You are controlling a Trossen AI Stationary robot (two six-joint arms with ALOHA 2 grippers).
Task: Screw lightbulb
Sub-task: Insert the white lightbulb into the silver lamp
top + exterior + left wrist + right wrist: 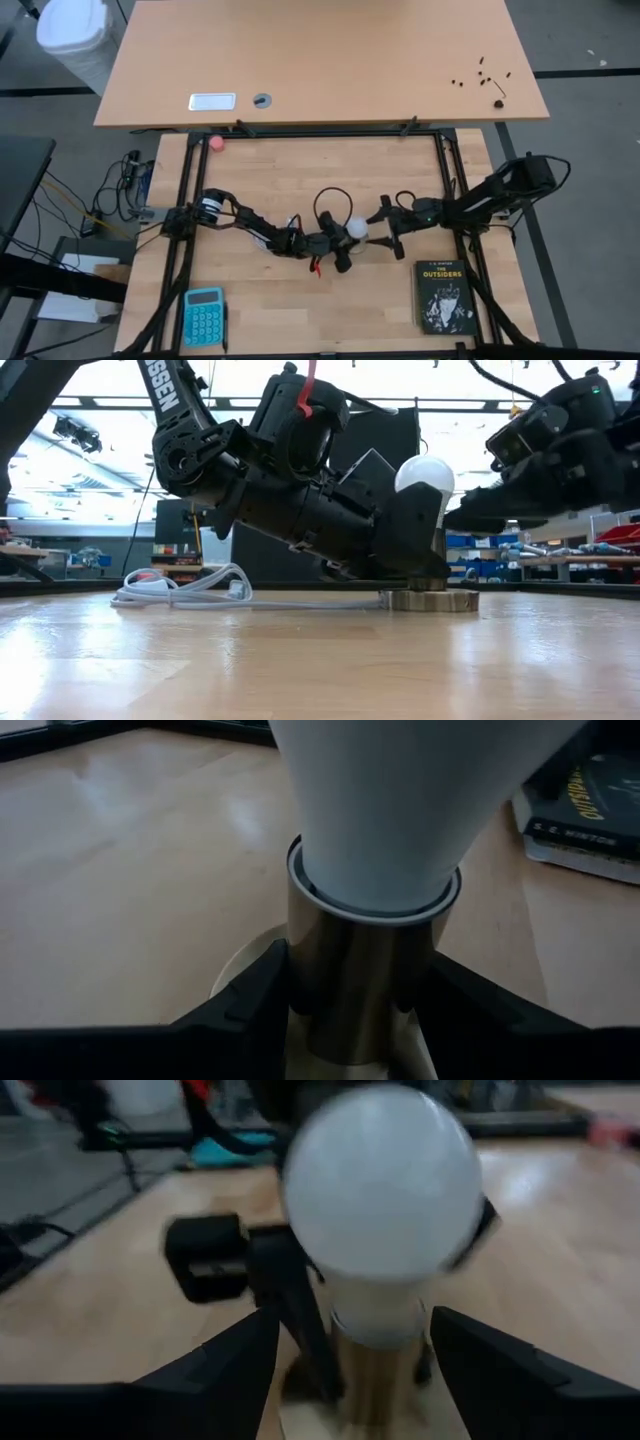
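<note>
Lightbulb seated in brass socket; book beyond.

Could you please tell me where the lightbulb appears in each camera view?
High view: lightbulb centre, between both arms.
Low view: right of centre, upright on the socket.
Left wrist view: top centre.
Right wrist view: centre.
Shared landmark: the socket.

L gripper clamped low; R gripper spread.

The lightbulb stands upright in a brass socket, between the right gripper's parted fingers.
</note>
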